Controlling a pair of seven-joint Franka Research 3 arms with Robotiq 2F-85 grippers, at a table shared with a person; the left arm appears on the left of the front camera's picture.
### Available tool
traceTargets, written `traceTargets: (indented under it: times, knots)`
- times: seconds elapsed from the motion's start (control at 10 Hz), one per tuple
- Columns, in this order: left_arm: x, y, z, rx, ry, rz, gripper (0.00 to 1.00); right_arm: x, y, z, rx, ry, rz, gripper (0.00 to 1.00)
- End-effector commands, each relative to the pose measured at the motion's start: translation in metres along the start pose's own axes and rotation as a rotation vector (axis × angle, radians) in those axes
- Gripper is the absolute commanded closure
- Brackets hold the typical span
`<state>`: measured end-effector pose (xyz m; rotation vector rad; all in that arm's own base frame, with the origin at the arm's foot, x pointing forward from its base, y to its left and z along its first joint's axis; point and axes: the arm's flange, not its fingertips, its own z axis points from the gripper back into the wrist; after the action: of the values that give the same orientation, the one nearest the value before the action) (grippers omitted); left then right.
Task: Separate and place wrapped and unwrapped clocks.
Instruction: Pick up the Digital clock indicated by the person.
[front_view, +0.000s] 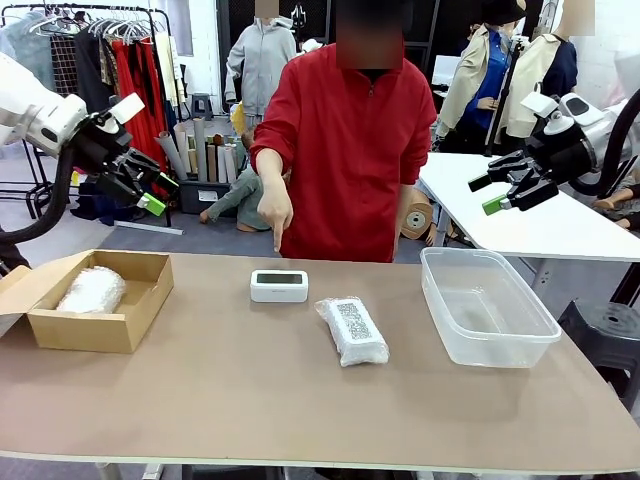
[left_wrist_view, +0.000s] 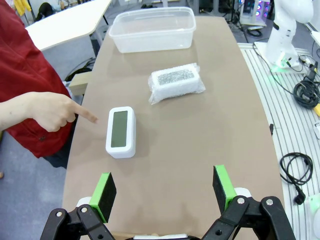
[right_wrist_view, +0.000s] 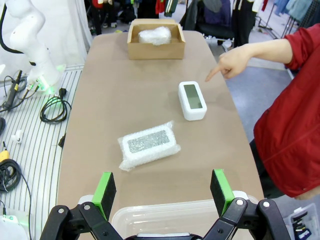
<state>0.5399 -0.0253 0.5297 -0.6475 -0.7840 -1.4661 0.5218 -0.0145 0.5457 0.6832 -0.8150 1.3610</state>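
Front view, far left: the left gripper (front_view: 158, 192) hangs in the air above the table's (front_view: 250, 400) left end, fingers spread apart and holding nothing.
Cardboard box: the cardboard box (front_view: 60, 330) sits open on the left end of the table, flaps out.
Boxed wrapped clock: the boxed wrapped clock (front_view: 92, 290), a whitish bubble-wrap lump, lies inside the cardboard box.
Person's hand: the person's hand (front_view: 273, 210) reaches out from a red sleeve at the far side, index finger pointing down just above the bare clock without touching it.
Bare clock: the bare clock (front_view: 279, 286), white with a grey-green screen, rests on the table left of the middle, near the far edge.
Loose wrapped clock: the loose wrapped clock (front_view: 352, 331) lies on the bare tabletop just right of the middle, between the bare clock and the tub, touching neither.
Tub: the clear plastic tub (front_view: 500, 345) stands on the right end of the table.
Right gripper: the right gripper (front_view: 487, 195) is raised above and behind the tub, fingers released wide, gripping nothing.
Left wrist view: the left gripper's (left_wrist_view: 165, 187) green pads stand far apart over bare table; beyond them lie the bare clock (left_wrist_view: 120, 132), then the loose wrapped clock (left_wrist_view: 175, 83), then the tub (left_wrist_view: 152, 30).
Right wrist view: the right gripper (right_wrist_view: 162, 189) gapes over the tub's far rim, with the cardboard box (right_wrist_view: 156, 50) at the far end.
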Motion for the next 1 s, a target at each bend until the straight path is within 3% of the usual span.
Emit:
traceTargets:
  times: [0.0, 0.2, 0.5, 0.7, 0.9]
  knots:
    - [0.001, -0.001, 0.002, 0.009, 0.0, -0.001, 0.0, 0.001, 0.001, 0.001, -0.003, -0.002, 0.003, 0.0]
    - [0.001, -0.001, 0.002, 0.009, 0.0, -0.001, 0.0, 0.0, 0.0, 0.0, 0.0, 0.0, 0.0, 0.0]
    - [0.001, -0.001, 0.002, 0.009, 0.0, -0.001, 0.0, 0.039, 0.006, -0.056, 0.051, 0.104, 0.028, 0.0]
    - [0.001, -0.001, 0.002, 0.009, 0.0, -0.001, 0.0, 0.064, 0.009, -0.106, 0.034, 0.191, 0.0, 0.0]
    - [0.001, -0.001, 0.002, 0.009, 0.0, -0.001, 0.0, 0.089, 0.023, -0.166, -0.011, 0.357, -0.027, 0.0]
